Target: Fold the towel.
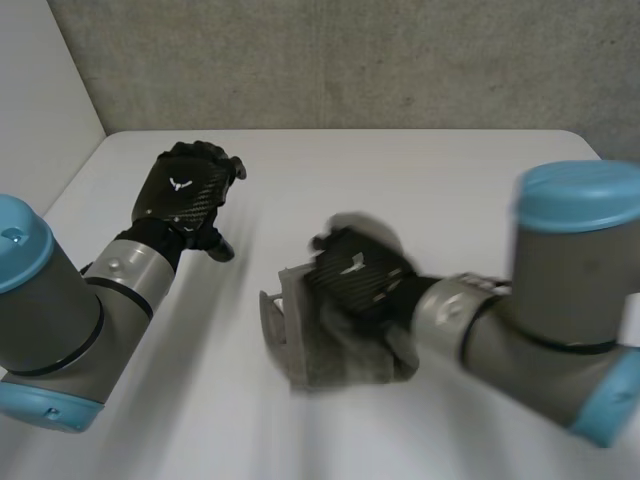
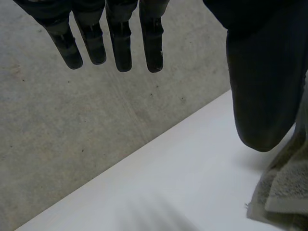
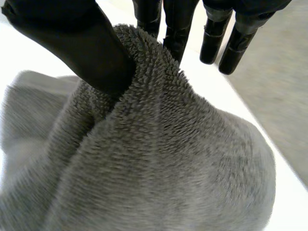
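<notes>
The grey towel [image 1: 335,352] lies bunched in a small heap on the white table [image 1: 430,170], near its front middle. My right hand [image 1: 357,276] moves fast above the table, lifting part of the towel. In the right wrist view its thumb [image 3: 77,43] pinches a raised ridge of the towel [image 3: 159,159] against the fingers [image 3: 173,24]. My left hand [image 1: 186,192] hovers over the table, well to the left of the towel and apart from it. Its fingers [image 2: 120,41] are straight and spread and hold nothing. A hemmed corner of the towel [image 2: 284,192] shows beside its thumb in the left wrist view.
A grey concrete wall [image 1: 350,60] rises behind the table's far edge and also faces the left hand [image 2: 72,125]. Bare tabletop [image 2: 159,183] lies under the left hand. Both forearms reach in from the near side.
</notes>
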`<control>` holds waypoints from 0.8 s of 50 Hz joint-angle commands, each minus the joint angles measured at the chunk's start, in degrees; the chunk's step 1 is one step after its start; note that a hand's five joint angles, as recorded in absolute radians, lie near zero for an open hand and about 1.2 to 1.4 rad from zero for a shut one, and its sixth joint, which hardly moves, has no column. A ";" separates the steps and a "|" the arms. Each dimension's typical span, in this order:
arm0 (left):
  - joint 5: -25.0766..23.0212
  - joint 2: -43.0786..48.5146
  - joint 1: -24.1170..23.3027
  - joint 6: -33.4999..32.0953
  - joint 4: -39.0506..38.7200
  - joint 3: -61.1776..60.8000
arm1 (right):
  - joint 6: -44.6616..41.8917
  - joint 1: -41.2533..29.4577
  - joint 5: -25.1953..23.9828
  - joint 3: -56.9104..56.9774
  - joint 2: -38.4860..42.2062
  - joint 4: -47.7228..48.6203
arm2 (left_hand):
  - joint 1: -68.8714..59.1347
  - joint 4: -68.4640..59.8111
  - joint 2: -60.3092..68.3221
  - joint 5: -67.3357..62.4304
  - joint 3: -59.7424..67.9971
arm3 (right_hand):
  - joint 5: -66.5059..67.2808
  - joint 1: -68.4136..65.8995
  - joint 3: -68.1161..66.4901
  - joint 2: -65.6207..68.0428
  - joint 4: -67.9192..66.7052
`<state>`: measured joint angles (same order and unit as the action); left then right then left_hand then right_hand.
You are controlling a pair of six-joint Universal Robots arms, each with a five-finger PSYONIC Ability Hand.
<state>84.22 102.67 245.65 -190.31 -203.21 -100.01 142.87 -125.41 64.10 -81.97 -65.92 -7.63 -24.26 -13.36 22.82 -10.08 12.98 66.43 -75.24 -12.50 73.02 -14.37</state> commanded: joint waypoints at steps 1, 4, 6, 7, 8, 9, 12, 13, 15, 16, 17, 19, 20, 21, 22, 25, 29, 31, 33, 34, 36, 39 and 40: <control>0.85 -1.07 0.79 1.08 0.00 -0.19 | -0.92 -9.14 2.70 6.82 10.97 -2.04 | 7.14 3.36 -5.70 2.96 -2.98 | 3.57 -4.76 2.50 6.98 4.37; 1.12 -1.07 0.79 0.99 0.09 -0.19 | -0.92 -9.59 2.88 7.18 12.75 -1.86 | 7.65 3.36 -6.21 3.47 -2.98 | 3.57 -4.76 2.50 6.98 4.37; 1.21 -1.07 0.79 0.99 0.09 -0.19 | -0.57 -10.12 4.89 7.96 14.33 -1.16 | 8.99 3.36 -7.55 4.81 -2.98 | 3.57 -4.76 2.50 6.98 4.37; 1.21 -1.07 0.79 0.99 0.09 -0.19 | -0.57 -10.12 4.90 7.97 14.33 -1.16 | 9.00 3.36 -7.56 4.82 -2.98 | 3.57 -4.76 2.50 6.98 4.37; 1.21 -1.07 0.79 1.08 0.00 -0.19 | -0.14 -10.38 6.46 7.97 14.50 0.06 | 10.00 3.36 -8.56 5.82 -2.98 | -20.85 19.66 2.50 -17.44 4.37; 1.21 -1.07 0.71 1.08 0.00 -0.02 | 0.39 -10.21 8.13 7.27 14.24 1.81 | 10.17 3.36 -8.73 6.00 -2.98 | -46.74 45.55 2.50 -43.33 4.37; 1.21 -1.07 0.70 1.08 0.00 -0.01 | 3.19 -10.04 10.51 5.52 11.88 4.72 | 10.51 3.36 -9.07 6.33 -2.98 | -66.43 65.24 2.50 -63.02 4.37; 1.12 -1.07 0.70 1.08 0.00 0.16 | 3.21 -10.03 10.52 5.51 11.87 4.73 | 10.84 3.36 -9.41 6.67 -2.98 | -66.43 65.24 2.50 -63.02 4.37; 1.21 -1.15 0.70 1.08 0.00 0.34 | 5.67 -9.42 10.79 3.84 8.53 5.70 | 11.18 3.36 -9.74 7.00 -2.98 | -66.43 65.24 2.50 -63.02 4.37; 1.21 -1.15 0.70 1.08 0.00 0.34 | 8.19 -9.16 10.96 2.01 5.31 6.31 | 11.18 3.36 -9.75 7.01 -2.98 | -66.43 65.24 2.50 -63.02 4.37; 1.12 -1.24 0.70 1.16 -0.08 0.77 | 11.00 -8.46 10.87 0.08 2.58 7.10 | 11.35 3.36 -9.91 7.17 -2.98 | -66.43 65.24 2.50 -63.02 4.37; 1.21 -1.24 0.35 1.43 -0.08 1.39 | 13.82 -7.58 10.79 -1.68 0.03 7.97 | 11.52 3.36 -10.08 7.34 -2.98 | -66.43 65.24 2.50 -63.02 4.37; 1.21 -1.24 0.09 1.86 0.00 1.91 | 16.28 -6.70 10.70 -3.27 -2.26 8.42 | 11.52 3.36 -10.08 7.34 -2.98 | -66.43 65.24 2.50 -63.02 4.37; 1.21 -1.24 -0.08 2.56 -0.08 2.44 | 16.30 -6.69 10.70 -3.28 -2.28 8.42 | 11.52 3.36 -10.08 7.34 -2.98 | -66.43 65.24 2.50 -63.02 4.37; 1.21 -1.24 -0.09 2.57 -0.08 2.45 | 18.48 -5.82 10.87 -4.33 -4.28 8.34 | 11.52 3.36 -10.08 7.34 -2.98 | -66.43 65.24 2.50 -63.02 4.37; 1.21 -1.42 -0.70 4.59 -0.08 3.68 | 23.05 -3.28 11.22 -6.00 -7.72 7.81 | 12.02 3.36 -10.59 7.85 -2.98 | -66.43 65.24 2.50 -63.02 4.37; 1.29 -1.59 -2.54 8.45 0.09 5.43 | 27.03 -0.37 11.22 -7.41 -9.75 6.31 | 11.86 3.36 -10.42 7.68 -2.98 | -66.43 65.24 2.50 -63.02 4.37; 1.21 -1.59 -3.16 9.59 0.18 5.70 | 30.26 2.87 11.22 -7.67 -10.10 3.78 | 11.69 3.36 -10.25 7.51 -2.98 | -66.43 65.24 2.50 -63.02 4.37; 1.21 -1.51 -4.04 10.75 0.53 5.88 | 31.50 4.80 11.05 -7.76 -10.10 2.63 | 11.69 3.36 -10.25 7.51 -2.98 | -66.43 65.24 2.50 -63.02 4.37; 1.21 -1.42 -5.00 11.53 0.53 5.88 | 32.64 6.73 10.70 -7.94 -10.02 2.01 | 11.52 3.36 -10.08 7.34 -2.98 | -66.43 65.24 2.50 -63.02 4.37; 1.21 -1.24 -6.06 12.15 0.71 5.70 | 33.70 8.58 10.70 -8.03 -9.76 1.83 | 11.35 3.36 -9.91 7.17 -2.98 | -66.43 65.24 2.50 -63.02 4.37; 1.29 -0.45 -8.08 12.85 1.50 4.73 | 35.63 10.70 10.61 -7.94 -7.83 2.01 | 11.02 3.36 -9.58 6.84 -2.98 | -66.43 65.24 2.50 -63.02 4.37; 1.56 0.07 -8.95 12.94 2.11 4.12 | 36.34 11.06 10.61 -7.59 -5.90 2.18 | 10.68 3.36 -9.24 6.50 -2.98 | -66.43 65.24 2.50 -63.02 4.37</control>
<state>85.45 101.49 239.96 -178.56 -202.47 -94.37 175.90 -118.51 74.94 -90.07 -76.02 -5.14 -18.43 -13.36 16.34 -4.16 12.98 3.44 -14.05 -12.50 14.31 -14.37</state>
